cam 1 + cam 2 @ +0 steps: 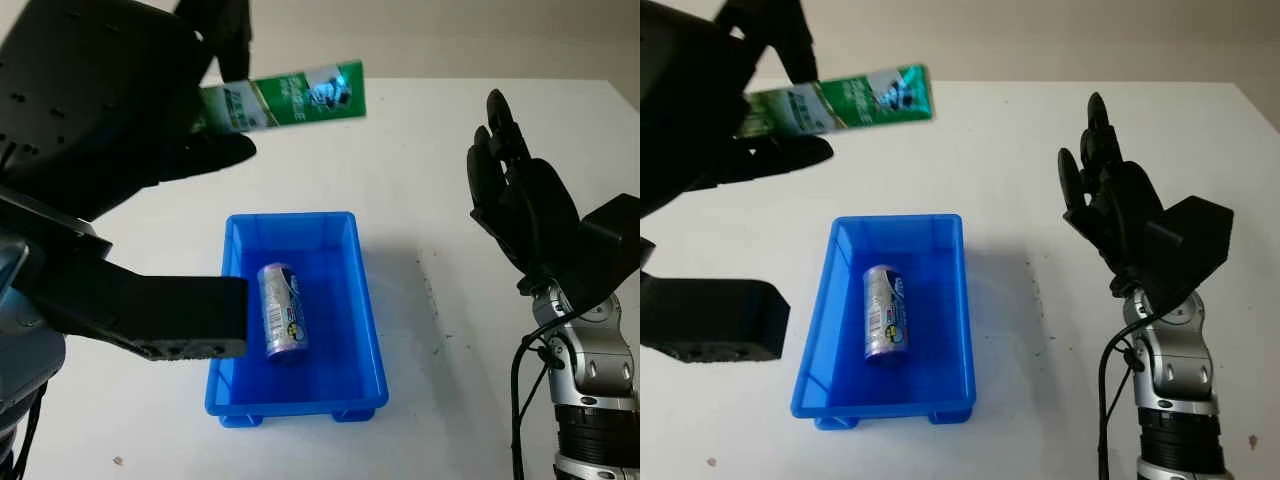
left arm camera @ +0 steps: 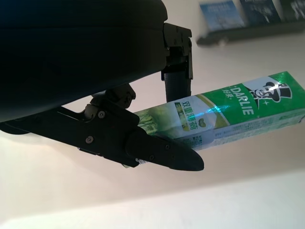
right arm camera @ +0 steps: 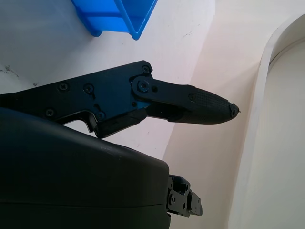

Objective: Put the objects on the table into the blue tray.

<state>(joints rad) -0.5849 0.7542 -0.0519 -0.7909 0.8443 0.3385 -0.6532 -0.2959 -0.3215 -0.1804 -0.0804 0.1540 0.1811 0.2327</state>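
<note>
Green toothpaste box (image 1: 290,96) in left hand (image 1: 170,130)

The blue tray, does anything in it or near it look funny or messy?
Just some dark specks and scuffs on the table to the right of the tray. The can lies on its side inside the blue tray, the left hand holds the toothpaste box up above the table, and the right hand is open.

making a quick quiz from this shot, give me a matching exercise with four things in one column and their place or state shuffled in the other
Things:
1. toothpaste box
2. can
3. right hand
4. blue tray

Places or states:
A. lying inside the tray
B. open, raised above the table to the tray's right
C. held in the air by the left hand, beyond the tray
D. sitting on the white table

Pairs: 1-C, 2-A, 3-B, 4-D
</note>
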